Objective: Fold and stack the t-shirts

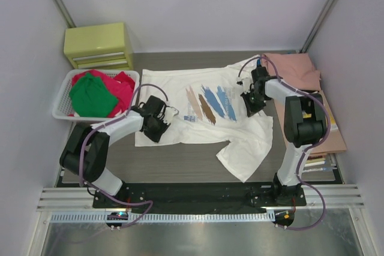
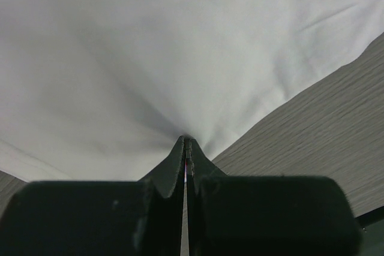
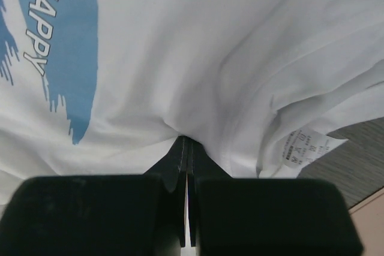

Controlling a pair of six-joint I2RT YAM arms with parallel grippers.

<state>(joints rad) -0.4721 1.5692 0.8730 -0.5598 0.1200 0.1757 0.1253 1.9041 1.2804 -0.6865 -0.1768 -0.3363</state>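
The white shirt point(image 1: 204, 109) lies spread across the middle of the table point(image 1: 180, 163), print side up, with brown, blue and pink brush strokes at its centre. One corner trails toward the near edge on the right. The left claw point(image 1: 157, 125) sits at the shirt's left edge. In the left wrist view its jaws are pressed together with a peak of plain white cloth pinched between the tips, and creases fan out from the pinch; bare table shows to the right of the cloth. The right claw point(image 1: 248, 107) is at the shirt's right side, just beside the blue strokes. In the right wrist view its jaws are also closed tight on a fold of white cloth. A blue stroke with the white lettering "HAPPY" lies to the left, and several bunched layers and a small care label point(image 3: 303, 148) lie to the right. At far left a white basket point(image 1: 62, 103) holds a green shirt point(image 1: 91, 97) lying over a red shirt point(image 1: 124, 88). A salmon shirt point(image 1: 294, 70) lies at the far right of the table, near the right claw but apart from it. A yellow drawer unit point(image 1: 99, 45) stands behind the basket.
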